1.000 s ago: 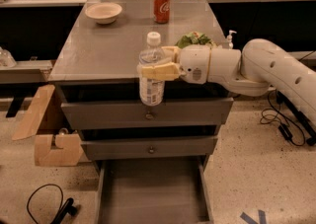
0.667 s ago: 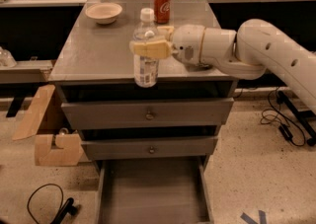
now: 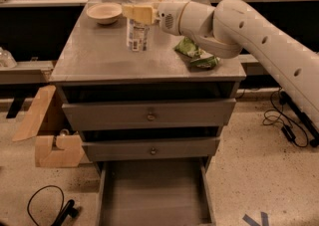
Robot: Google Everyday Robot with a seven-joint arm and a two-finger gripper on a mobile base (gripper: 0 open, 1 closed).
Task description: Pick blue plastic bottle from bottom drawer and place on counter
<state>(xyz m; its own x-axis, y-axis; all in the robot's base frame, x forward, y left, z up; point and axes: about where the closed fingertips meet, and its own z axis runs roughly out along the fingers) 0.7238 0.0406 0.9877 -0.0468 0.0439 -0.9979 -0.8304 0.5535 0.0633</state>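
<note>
— Location of the blue plastic bottle (image 3: 137, 37)?
— It is held upright at the rear of the counter (image 3: 109, 63), beside a bowl (image 3: 103, 12). Surface contact cannot be determined.
— Gripper (image 3: 137, 12)?
— Its jaws are clamped around the bottle's upper body. The bottom drawer (image 3: 154, 195) is seen open.

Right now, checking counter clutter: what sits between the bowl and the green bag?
In the camera view, the blue plastic bottle, clamped around its upper body by the gripper, is between the bowl and the green bag, over the counter.
</note>
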